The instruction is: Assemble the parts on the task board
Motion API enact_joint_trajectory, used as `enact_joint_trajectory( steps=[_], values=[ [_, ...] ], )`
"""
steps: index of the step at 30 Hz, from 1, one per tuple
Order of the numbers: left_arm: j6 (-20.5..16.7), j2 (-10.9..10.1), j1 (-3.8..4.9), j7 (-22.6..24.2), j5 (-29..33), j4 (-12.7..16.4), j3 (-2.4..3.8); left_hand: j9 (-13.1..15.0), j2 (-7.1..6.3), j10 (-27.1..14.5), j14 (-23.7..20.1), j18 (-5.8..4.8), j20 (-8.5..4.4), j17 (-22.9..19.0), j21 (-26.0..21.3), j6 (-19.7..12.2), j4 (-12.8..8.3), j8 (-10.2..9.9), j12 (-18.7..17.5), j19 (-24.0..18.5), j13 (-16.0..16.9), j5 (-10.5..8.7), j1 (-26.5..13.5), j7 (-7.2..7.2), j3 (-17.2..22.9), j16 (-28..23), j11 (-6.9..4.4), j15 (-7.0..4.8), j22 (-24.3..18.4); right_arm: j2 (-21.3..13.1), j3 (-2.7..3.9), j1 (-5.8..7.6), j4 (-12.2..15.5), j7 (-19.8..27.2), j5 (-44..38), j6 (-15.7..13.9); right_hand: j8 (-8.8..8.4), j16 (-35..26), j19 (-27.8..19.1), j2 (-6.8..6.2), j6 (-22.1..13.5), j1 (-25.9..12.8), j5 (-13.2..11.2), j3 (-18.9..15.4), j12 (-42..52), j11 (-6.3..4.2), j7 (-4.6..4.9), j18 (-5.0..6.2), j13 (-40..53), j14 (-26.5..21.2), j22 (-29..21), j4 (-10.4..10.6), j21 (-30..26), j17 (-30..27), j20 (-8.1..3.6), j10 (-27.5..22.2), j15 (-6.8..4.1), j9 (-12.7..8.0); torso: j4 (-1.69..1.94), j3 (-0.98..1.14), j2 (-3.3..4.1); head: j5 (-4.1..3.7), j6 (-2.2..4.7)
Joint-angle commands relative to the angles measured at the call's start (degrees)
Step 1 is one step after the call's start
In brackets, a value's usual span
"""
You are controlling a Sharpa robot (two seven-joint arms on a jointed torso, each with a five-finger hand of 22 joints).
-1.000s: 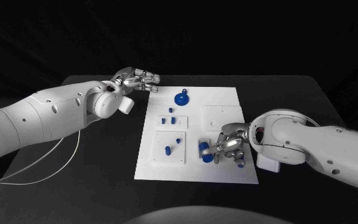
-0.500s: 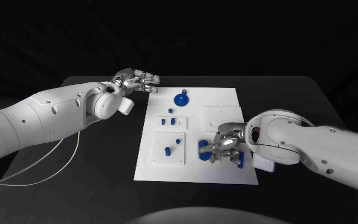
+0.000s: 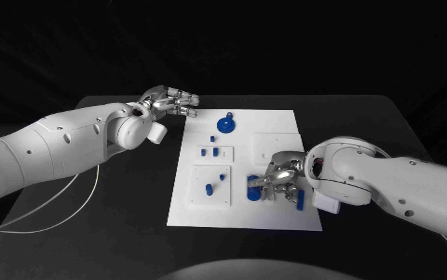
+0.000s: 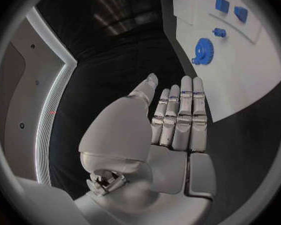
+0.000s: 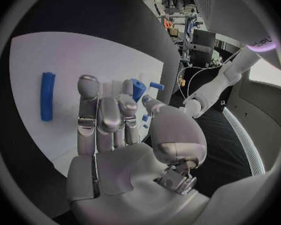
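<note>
My right hand [image 3: 282, 182] has slid up the white board [image 3: 280, 123], fingers loosely spread and empty, over a blue block [image 3: 253, 187] at lower centre, a blue bar [image 3: 300, 200] lying lengthwise just right; left hand [image 3: 170, 101] flat, far off.

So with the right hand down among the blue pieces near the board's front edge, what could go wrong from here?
1. The right hand sits between a blue piece and a blue bar; a sweep of its fingers could knock either out of place.
2. In the right wrist view the fingers cover the small pieces ahead, so a pinch may miss.
3. The left hand hovers off the task board, unable to steady it.
</note>
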Motion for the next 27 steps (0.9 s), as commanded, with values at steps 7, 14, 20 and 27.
enact_joint_trajectory(
  steps=[7, 14, 20, 27],
  values=[
    [0.61, 0.01, -0.07, 0.14, -0.11, 0.12, 0.03, -0.02, 0.28, -0.24, -0.3, -0.15, 0.06, 0.06, 0.32, -0.34, 0.24, -0.12, 0.23, 0.28, 0.06, -0.17, -0.11, -0.18, 0.01, -0.3, 0.0, -0.21, -0.05, 0.22, -0.01, -0.06, -0.55, 1.12, -0.85, -0.67, -0.01, 0.07, 2.54, -0.96, 0.24, -0.45, -0.13, -0.93, -0.04, 0.05, -0.17, -0.39, 0.16, 0.5, 0.11, -1.03, 0.43, 0.1, -0.07, 0.36, -0.27, 0.23, 0.01, 0.0, -0.03, -0.02, -0.21],
    [0.64, -0.06, -0.07, -0.03, -0.13, 0.13, 0.02, -0.02, 0.28, -0.24, -0.3, -0.15, 0.06, 0.06, 0.32, -0.34, 0.24, -0.12, 0.23, 0.28, 0.06, -0.17, -0.11, -0.18, 0.01, -0.3, 0.0, -0.21, -0.05, -0.67, 0.0, -0.07, 0.05, 2.09, -0.81, -0.33, -0.04, 0.05, 2.53, -5.29, 0.5, -0.22, -0.16, -1.76, -0.1, -0.01, -0.18, -0.4, 0.22, 0.47, 0.11, 2.67, 0.49, 0.13, -0.15, 0.44, -0.33, 0.28, 0.02, 0.05, 0.0, 0.2, -0.19],
    [0.63, -0.12, -0.07, -0.08, -0.15, 0.12, 0.01, -0.02, 0.28, -0.24, -0.3, -0.15, 0.06, 0.06, 0.32, -0.34, 0.24, -0.12, 0.23, 0.28, 0.06, -0.17, -0.11, -0.18, 0.01, -0.3, 0.0, -0.21, -0.05, -1.51, 0.12, -0.07, 0.8, 2.61, -0.78, -0.35, -0.02, -0.02, 2.55, -7.26, 0.56, 0.65, -0.1, -2.56, -0.19, 0.04, -0.16, -0.38, 0.24, 0.48, 0.05, 5.41, 0.43, 0.11, -0.16, 0.42, -0.35, 0.32, -0.02, 0.03, -0.03, 0.22, -0.22],
    [0.65, -0.1, -0.07, -0.09, -0.17, 0.1, 0.0, -0.03, 0.22, -0.25, -0.32, -0.17, 0.05, 0.08, 0.51, -0.3, 0.55, -0.12, 0.23, 0.26, 0.06, -0.12, 0.05, -0.2, 0.14, -0.31, 0.0, -0.21, -0.42, -2.28, 0.28, -0.07, 1.52, 3.35, -0.7, 1.39, -0.12, 0.0, 2.52, -7.12, 0.47, 5.05, 0.54, -8.9, -0.05, 0.1, -0.13, -0.26, 0.33, 0.51, 0.1, 5.35, 0.63, 0.07, 0.03, 0.42, -0.12, 0.61, -0.03, 0.05, 0.01, 0.21, -0.22]
  ],
)
